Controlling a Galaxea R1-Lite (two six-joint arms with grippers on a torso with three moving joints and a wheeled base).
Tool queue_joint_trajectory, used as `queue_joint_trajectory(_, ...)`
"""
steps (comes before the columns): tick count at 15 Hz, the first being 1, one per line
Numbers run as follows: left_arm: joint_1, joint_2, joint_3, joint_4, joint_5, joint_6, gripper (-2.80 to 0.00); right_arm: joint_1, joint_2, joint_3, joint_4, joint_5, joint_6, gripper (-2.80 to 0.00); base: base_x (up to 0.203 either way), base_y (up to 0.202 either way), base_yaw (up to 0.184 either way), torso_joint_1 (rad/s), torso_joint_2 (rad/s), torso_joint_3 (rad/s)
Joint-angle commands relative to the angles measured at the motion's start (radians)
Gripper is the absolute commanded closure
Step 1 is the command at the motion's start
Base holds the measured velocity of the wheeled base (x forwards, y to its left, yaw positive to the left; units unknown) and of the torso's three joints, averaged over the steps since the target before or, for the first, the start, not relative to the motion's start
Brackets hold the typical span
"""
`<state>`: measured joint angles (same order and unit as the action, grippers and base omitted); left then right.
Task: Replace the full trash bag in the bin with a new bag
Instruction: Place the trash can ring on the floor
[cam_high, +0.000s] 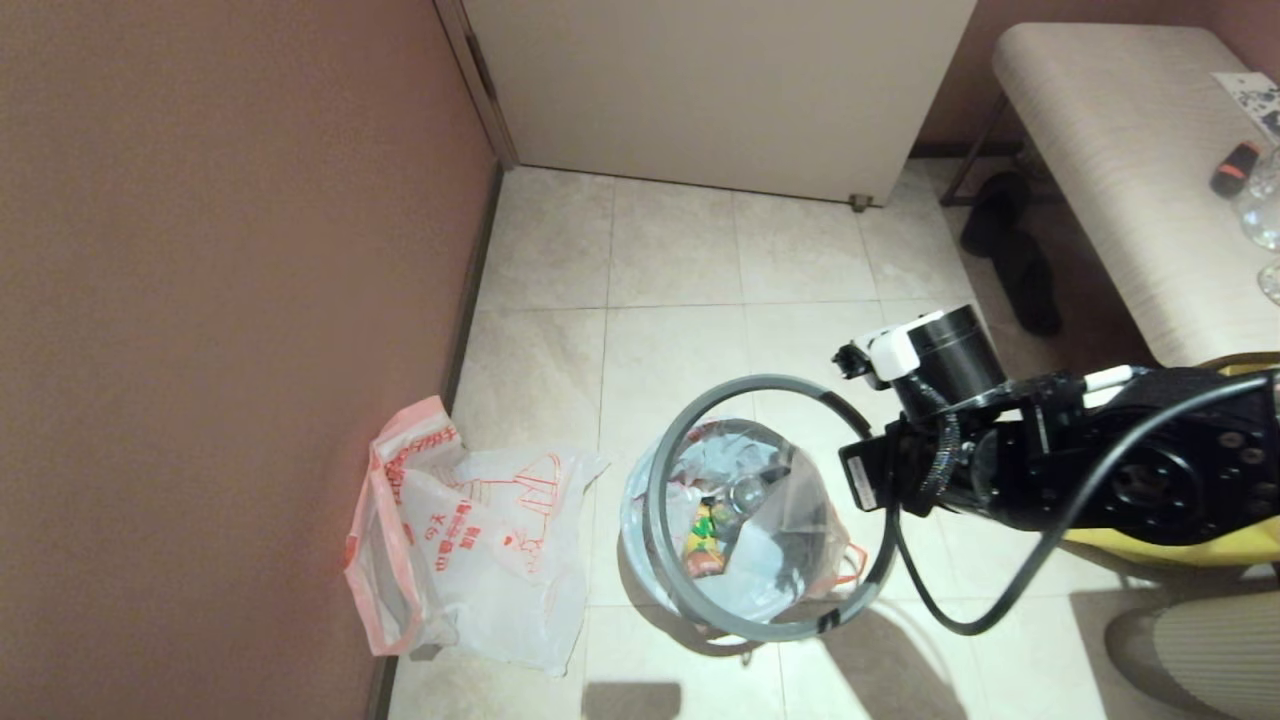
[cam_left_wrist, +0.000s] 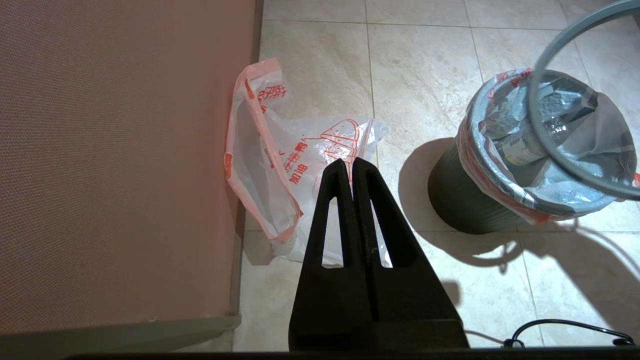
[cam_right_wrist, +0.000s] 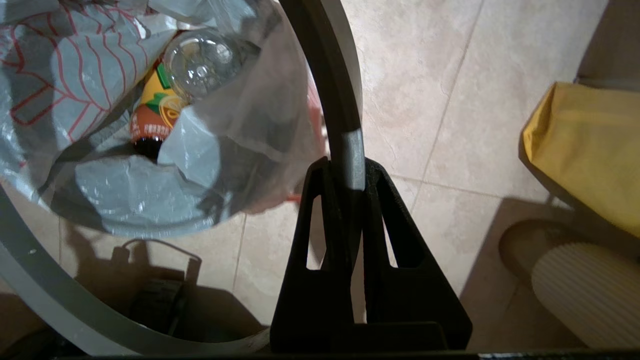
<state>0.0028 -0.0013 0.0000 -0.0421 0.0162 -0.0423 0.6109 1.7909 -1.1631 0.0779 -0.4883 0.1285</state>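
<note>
A small round grey-green bin (cam_left_wrist: 452, 200) is seen standing on a pale tiled floor (cam_high: 680, 250), near the middle of the head view. It is lined with the full trash bag (cam_high: 790, 510), a thin translucent white bag whose edge is folded over the bin's mouth. A yellow-green wrapper (cam_high: 703, 540) and a clear bottle (cam_high: 748, 492) are visible inside it.

The grey ring (cam_high: 700, 420) that serves as the bin's rim is lifted clear of the bin and held tilted above its opening. The right end effector (cam_right_wrist: 347, 170) is clamped on this ring at the side of the ring nearest the robot's right arm, its two black fingers (cam_right_wrist: 320, 200) pressed against either face of the band.

The new bag (cam_high: 480, 540) is found lying crumpled on the floor to the robot's left of the bin, apart from it and against a reddish-brown wall (cam_high: 220, 300). Its pink-red handles and red house drawing are shown, and nothing is seen through it.

The left end effector (cam_left_wrist: 351, 167) is seen only in its own wrist view, held above the new bag with its fingers together and nothing between them.

A yellow bag (cam_right_wrist: 585, 150) is seen at the robot's right, and an upholstered bench (cam_high: 1120, 170) stands farther off on that side, with dark shoes (cam_high: 1015, 255) on the floor below it.
</note>
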Motion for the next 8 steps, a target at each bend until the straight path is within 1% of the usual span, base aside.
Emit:
queue_joint_trajectory(1, 0.000, 0.001, 0.000, -0.001, 0.001, -0.001, 0.00, -0.005, -0.149, 0.025, 0.053, -0.002, 0.019, 0.00, 0.000, 0.000, 0.000, 0.000, 0.00, 0.000)
queue_joint_trajectory(2, 0.000, 0.001, 0.000, -0.001, -0.001, -0.001, 0.00, -0.022, -0.194, 0.035, 0.084, -0.001, 0.033, 0.00, 0.000, 0.000, 0.000, 0.000, 0.00, 0.000)
queue_joint_trajectory(4, 0.000, 0.001, 0.000, -0.001, 0.000, -0.001, 0.00, -0.116, -0.260, 0.057, 0.125, 0.001, 0.043, 0.00, 0.000, 0.000, 0.000, 0.000, 0.00, 0.000)
queue_joint_trajectory(6, 0.000, 0.001, 0.000, -0.001, 0.000, -0.001, 0.00, -0.255, -0.293, 0.068, 0.151, 0.024, 0.027, 0.00, 0.000, 0.000, 0.000, 0.000, 0.00, 0.000)
queue_joint_trajectory(8, 0.000, 0.001, 0.000, -0.001, -0.001, -0.001, 0.00, -0.410, -0.308, 0.075, 0.168, 0.096, -0.006, 0.00, 0.000, 0.000, 0.000, 0.000, 0.00, 0.000)
